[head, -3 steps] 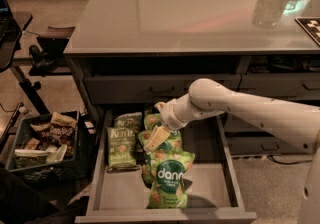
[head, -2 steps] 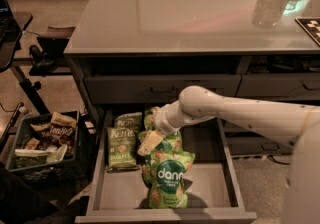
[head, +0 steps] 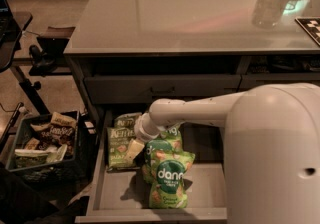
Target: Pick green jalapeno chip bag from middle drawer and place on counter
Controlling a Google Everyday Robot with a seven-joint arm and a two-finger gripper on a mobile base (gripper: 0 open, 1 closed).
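- The green jalapeno chip bag (head: 118,150) lay flat on the floor of the middle drawer (head: 207,188), toward its left side, "Kettle" lettering up. It had not been lifted.
- The gripper (head: 133,151) sat low inside the drawer over the bag's right edge, at or just above its surface. Whether it was released, clenched or grasping the bag could not be told from this view.
- A second earlier the gripper had been further right, above the brighter green dang bags (head: 167,180). It had since slid left and slightly forward onto the Kettle bag, which had not shifted.
- I judged from that move that the robot had settled on the correct bag and was at the approach or grasp step. The lift and the carry up to the counter were yet to come.
- The dang bags lay stacked just right of the target, the upper one tucked under the wrist, close enough to be nudged or dragged along on the lift.
- The arm (head: 200,110) reached in from the right across the drawer's back half, and the robot's pale body filled more of the right side than before.
- The counter (head: 190,18) stretched above, glossy and grey, with the upper drawer (head: 160,88) beneath it closed.
- A dark basket (head: 50,170) of mixed snacks stood on the floor left of the cabinet, well apart from the work.
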